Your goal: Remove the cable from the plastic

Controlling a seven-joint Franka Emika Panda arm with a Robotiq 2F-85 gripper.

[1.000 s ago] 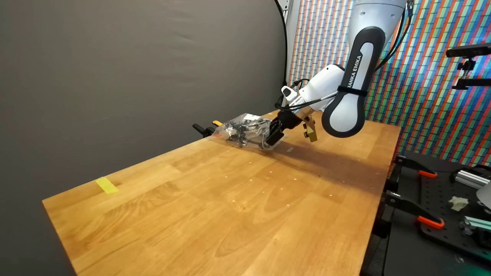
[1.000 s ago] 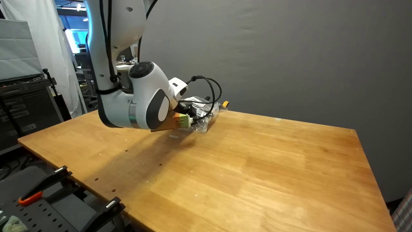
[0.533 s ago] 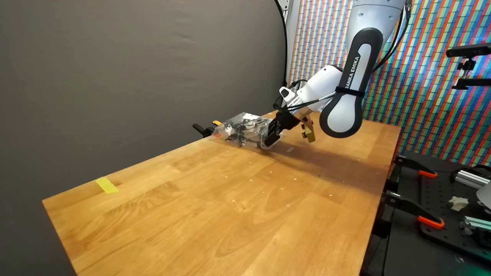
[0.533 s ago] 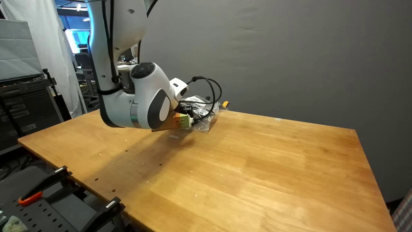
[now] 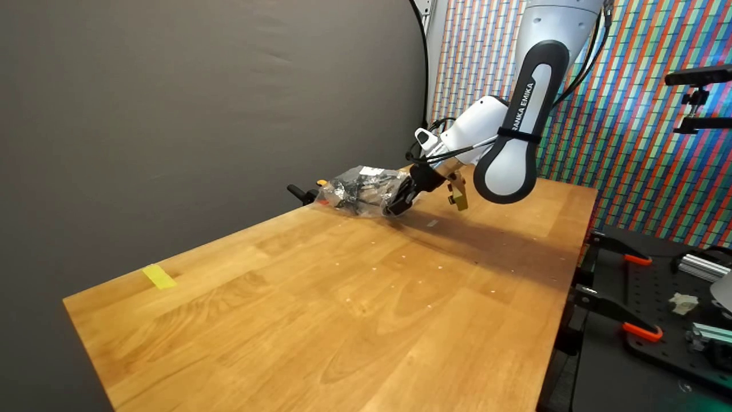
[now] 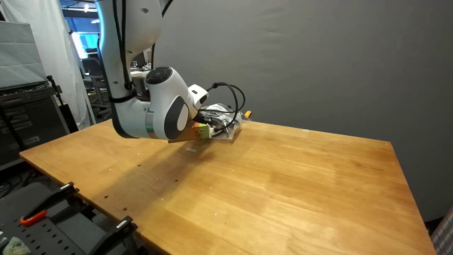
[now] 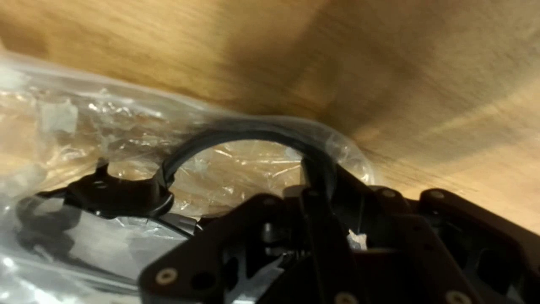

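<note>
The clear plastic bag (image 5: 357, 194) lies crumpled near the wooden table's back edge, with dark contents inside; the arm partly covers it in an exterior view (image 6: 228, 131). In the wrist view a black cable (image 7: 244, 133) arcs along the border of the plastic (image 7: 223, 185) and runs in between the fingertips. My gripper (image 7: 322, 175) is shut on this cable, at the bag's near end. Whether a fold of plastic is pinched along with it I cannot tell. From outside, the gripper (image 5: 397, 207) sits low over the table, touching the bag.
Behind the bag, a clamp with a black handle (image 5: 299, 193) grips the table's back edge. Yellow tape (image 5: 159, 276) is stuck to the tabletop (image 5: 343, 320). Orange-tipped clamps (image 5: 620, 315) hold a black plate beside the table. A wire loop (image 6: 233, 94) stands out from the wrist.
The jaws have closed, from wide apart to shut on the cable. The gripper has shifted slightly toward the bag, and the bag's near end has been pushed up and bunched.
</note>
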